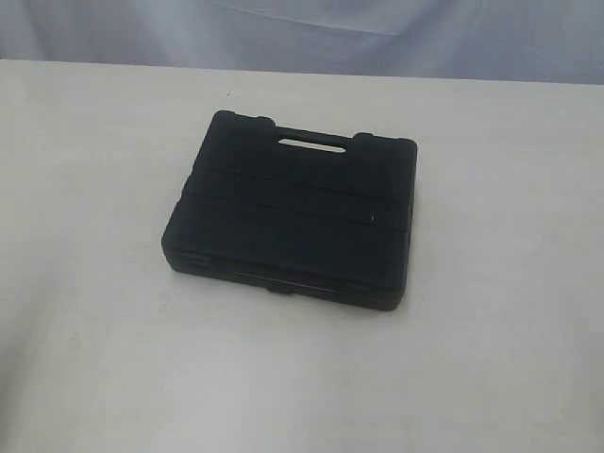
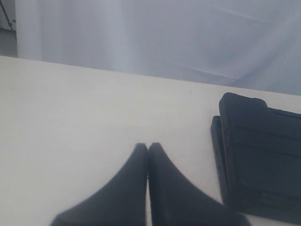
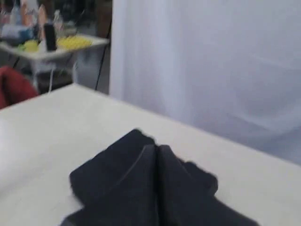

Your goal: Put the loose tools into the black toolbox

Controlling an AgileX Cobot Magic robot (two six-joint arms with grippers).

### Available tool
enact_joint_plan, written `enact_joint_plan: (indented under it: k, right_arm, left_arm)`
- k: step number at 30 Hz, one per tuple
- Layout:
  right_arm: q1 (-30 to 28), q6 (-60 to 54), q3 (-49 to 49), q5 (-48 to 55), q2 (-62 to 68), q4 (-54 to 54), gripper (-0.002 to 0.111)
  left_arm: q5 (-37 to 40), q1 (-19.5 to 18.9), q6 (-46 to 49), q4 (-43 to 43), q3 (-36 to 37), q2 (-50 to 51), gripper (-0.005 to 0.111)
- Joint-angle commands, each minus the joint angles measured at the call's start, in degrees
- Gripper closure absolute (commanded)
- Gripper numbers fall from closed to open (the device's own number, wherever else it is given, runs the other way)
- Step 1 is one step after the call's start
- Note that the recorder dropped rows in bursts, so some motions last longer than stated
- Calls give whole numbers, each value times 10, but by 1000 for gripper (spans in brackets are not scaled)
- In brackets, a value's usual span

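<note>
We see the large black moulded plastic toolbox (image 1: 293, 222) lying closed and flat near the middle of the pale table (image 1: 94, 359), with its slotted handle (image 1: 311, 143) on the far edge. The left gripper (image 2: 148, 147) has its two dark fingers pressed together with nothing between them, and the toolbox lies apart from it. The right gripper (image 3: 157, 149) is closed too, with the toolbox some way beyond its tips.

The left gripper (image 2: 148, 148) hangs over the pale table (image 2: 70, 122), its two dark fingers pressed together at the tips. The black toolbox (image 2: 258, 160) lies closed on the table, apart from it, before a whitish curtain (image 2: 164, 33)
</note>
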State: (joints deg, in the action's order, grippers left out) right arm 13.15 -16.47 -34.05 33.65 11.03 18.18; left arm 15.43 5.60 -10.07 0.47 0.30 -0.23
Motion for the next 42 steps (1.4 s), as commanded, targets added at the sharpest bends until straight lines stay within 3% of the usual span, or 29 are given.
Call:
enact_joint_plan:
  k: [1,4,13,25,30,42]
  right_arm:
    - [-13,-8,132,-200,-14,-9,109]
    - [-13,-14,223,-283,-23,-9,109]
    - [-25,-74,340,-296,-110,-9,109]
    - [-23,-65,341,-333,-110,-8,109]
    - [-23,84,341,-320,-110,-169,109]
    - [-23,109,341,-200,-110,-182,109]
  left_arm:
    - [2,3,0,-5,-3,2,107]
    - [2,3,0,-5,-3,2,107]
    - [2,3,0,-5,-3,2,107]
    - [2,3,0,-5,-3,2,107]
    - [2,3,0,-5,-3,2,107]
    - [2,3,0,-5,-3,2,107]
